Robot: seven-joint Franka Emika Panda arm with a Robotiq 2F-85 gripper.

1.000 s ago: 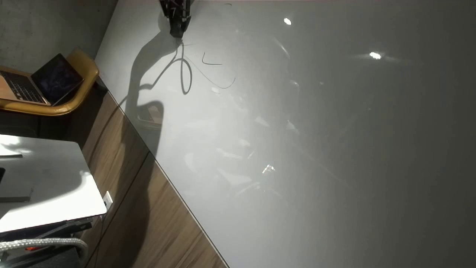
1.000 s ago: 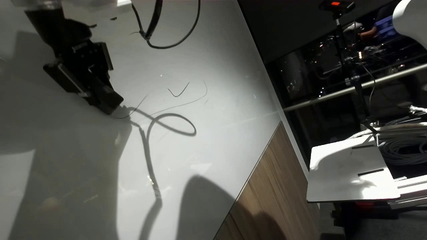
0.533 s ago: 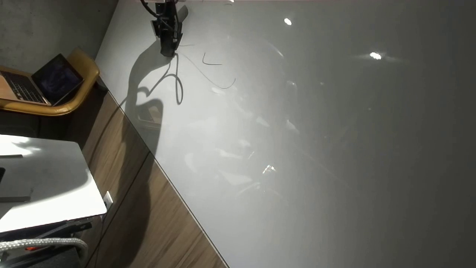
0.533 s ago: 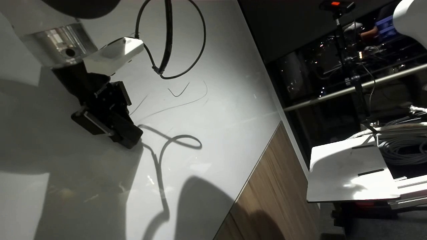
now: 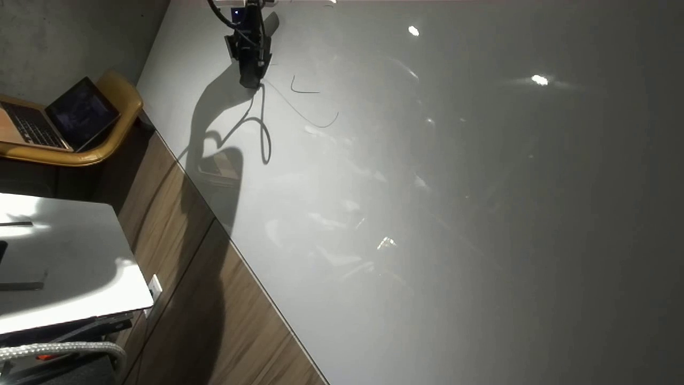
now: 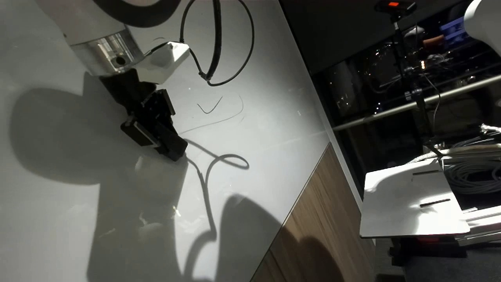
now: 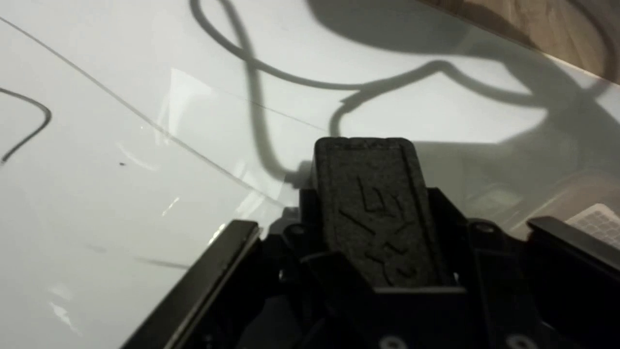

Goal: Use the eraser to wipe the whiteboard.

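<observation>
Dark grey eraser (image 7: pixel 375 208) marked in black; pale grey-white whiteboard (image 5: pixel 481 187) with dark squiggles (image 7: pixel 48 115); streaky brown wood panelling (image 5: pixel 262 315); mustard-yellow chair (image 5: pixel 128 101); white desk (image 6: pixel 391 207) with 2 dark strips (image 6: pixel 435 203).

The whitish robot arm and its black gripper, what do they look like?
The rounded, whitish robot arm has a curved black band and a shiny silver metal ring with a dark round spot. Black cables loop beside a white angular piece. The chunky black gripper has joints and flat side plates with paler edges. I can't make out any lettering on it.
</observation>
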